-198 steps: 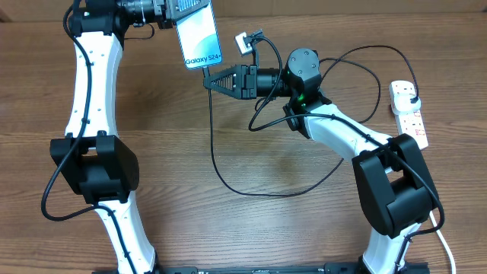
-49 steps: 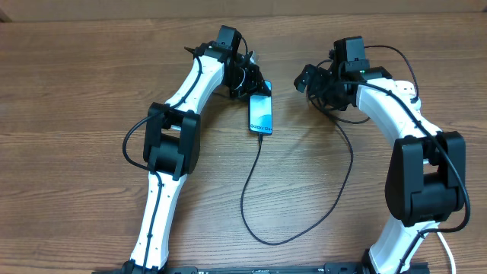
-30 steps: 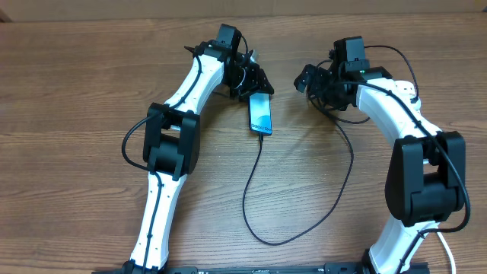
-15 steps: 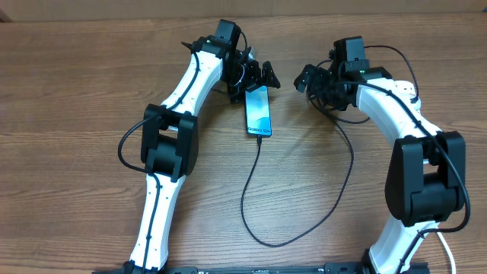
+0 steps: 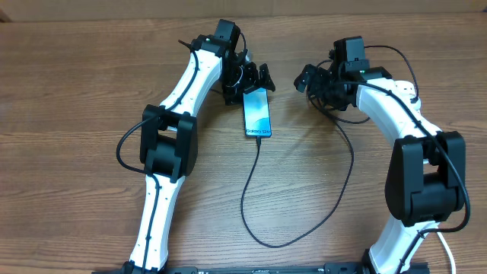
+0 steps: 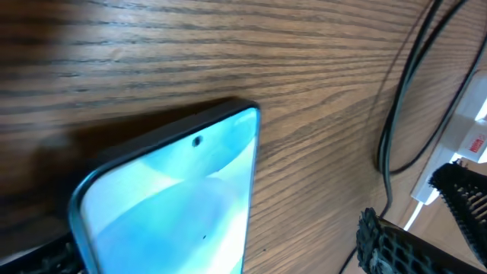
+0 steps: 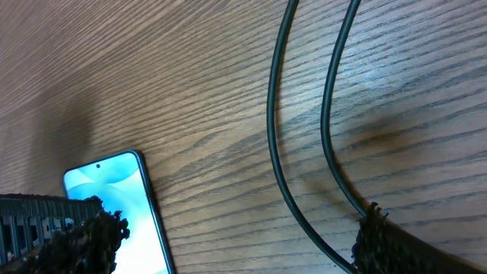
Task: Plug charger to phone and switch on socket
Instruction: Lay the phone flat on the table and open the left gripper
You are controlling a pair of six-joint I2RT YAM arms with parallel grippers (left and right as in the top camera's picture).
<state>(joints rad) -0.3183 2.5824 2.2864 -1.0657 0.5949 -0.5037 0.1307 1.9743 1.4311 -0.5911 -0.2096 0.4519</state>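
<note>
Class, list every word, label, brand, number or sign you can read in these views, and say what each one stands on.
Phone screen, overhead view: one short line of print near its lower end, "Galaxy S24+".
Power strip, left wrist view: a red mark, blurred, no letters legible.
Nothing else in the views carries text.

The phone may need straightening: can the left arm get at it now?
Probably yes: the left gripper sits, jaws open, right at the phone's far end with nothing between them; the charger leaves from the near end.
</note>
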